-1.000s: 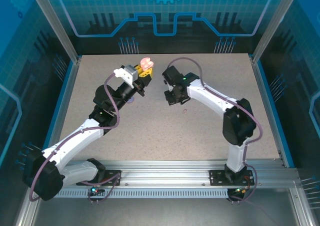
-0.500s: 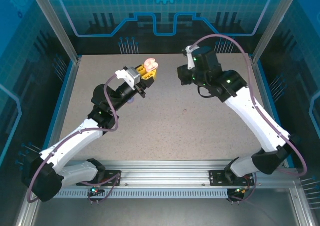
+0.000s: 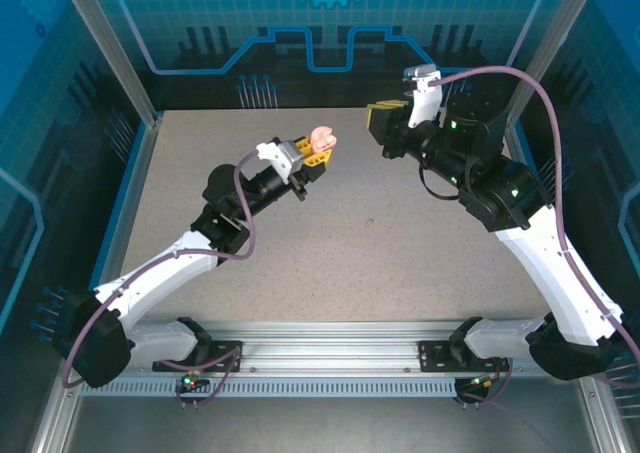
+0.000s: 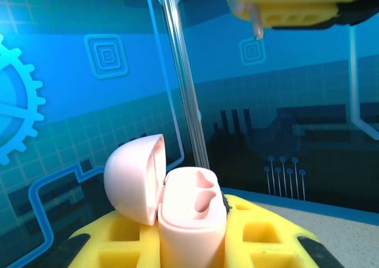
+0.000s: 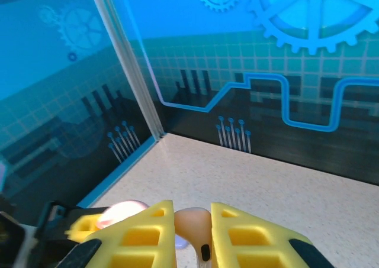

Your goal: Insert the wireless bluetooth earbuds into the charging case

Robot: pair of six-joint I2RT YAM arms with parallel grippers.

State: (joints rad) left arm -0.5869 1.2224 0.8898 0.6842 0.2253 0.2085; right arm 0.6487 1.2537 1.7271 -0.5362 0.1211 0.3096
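I see the pink case (image 4: pixel 190 215) open, both wells empty, clamped upright in my left gripper (image 3: pixel 316 155); my right gripper (image 3: pixel 384 123), held high opposite, pinches a pale pink earbud (image 5: pixel 191 222)

Pink charging case (image 3: pixel 322 136) in left gripper (image 3: pixel 314 152), right gripper (image 3: pixel 381 122) opposite

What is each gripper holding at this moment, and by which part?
Left gripper: the open pink charging case, by its lower body. Right gripper: a pale pink earbud, pinched across its body.
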